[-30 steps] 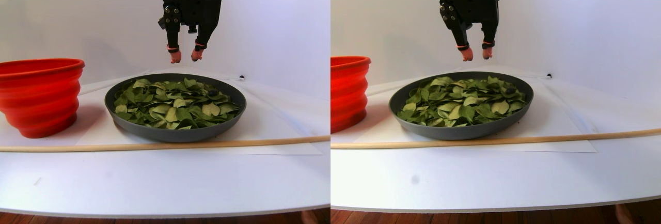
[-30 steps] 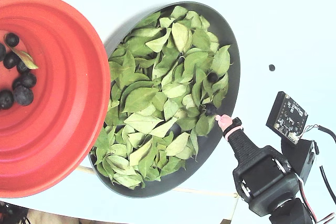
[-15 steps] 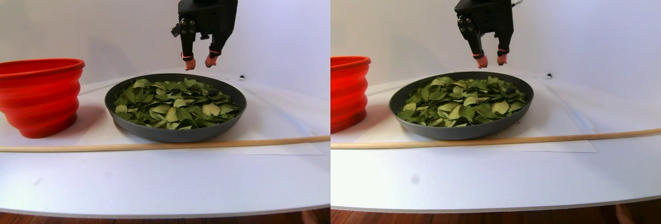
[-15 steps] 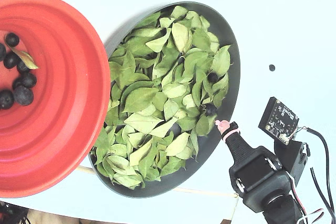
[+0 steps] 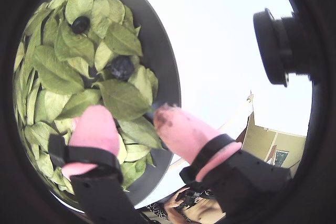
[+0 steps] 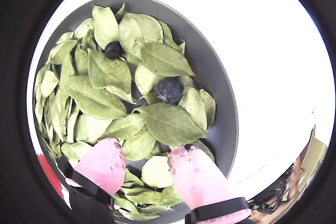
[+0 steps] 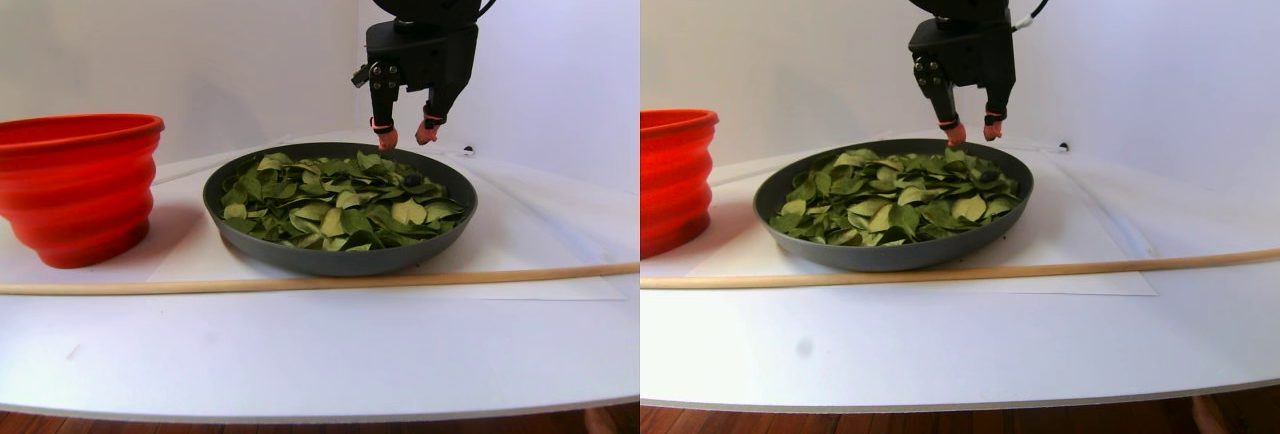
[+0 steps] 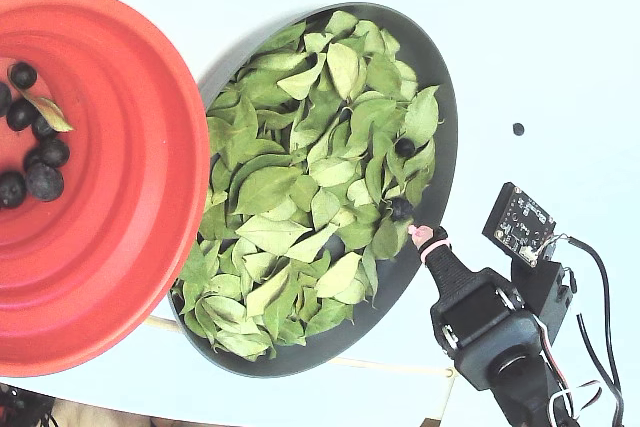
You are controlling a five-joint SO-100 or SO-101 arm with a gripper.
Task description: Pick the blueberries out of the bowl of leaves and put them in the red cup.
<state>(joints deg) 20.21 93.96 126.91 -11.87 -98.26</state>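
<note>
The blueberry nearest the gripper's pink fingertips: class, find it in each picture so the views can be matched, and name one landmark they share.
A wrist view: the blueberry lies left of centre, above the fingertips.
Another wrist view: the same berry at centre.
Stereo pair view: a dark dot at the leaves' right; its identity is uncertain.
Fixed view: right of centre, near the bowl's right wall.
Shared landmark: the bowl.
</note>
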